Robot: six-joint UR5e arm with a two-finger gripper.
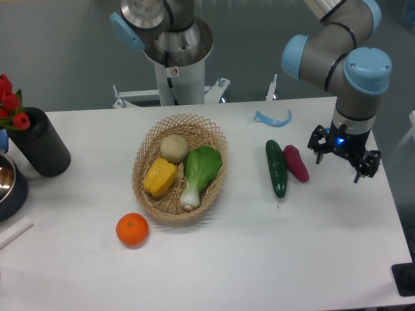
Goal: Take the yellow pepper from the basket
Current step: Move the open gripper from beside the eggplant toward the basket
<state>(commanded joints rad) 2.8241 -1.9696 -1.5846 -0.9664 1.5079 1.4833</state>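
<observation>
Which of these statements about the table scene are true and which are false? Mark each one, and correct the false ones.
1. The pepper lies inside the basket. True.
2. The gripper is holding the pepper. False: it hangs at the right end of the table, far from the basket, with nothing between its fingers.
3. The orange is in the basket. False: it sits on the table just outside the basket's near left rim.
4. The cucumber and the purple vegetable lie side by side, right of the basket. True.
5. A leafy green lies in the basket beside the pepper. True.
</observation>
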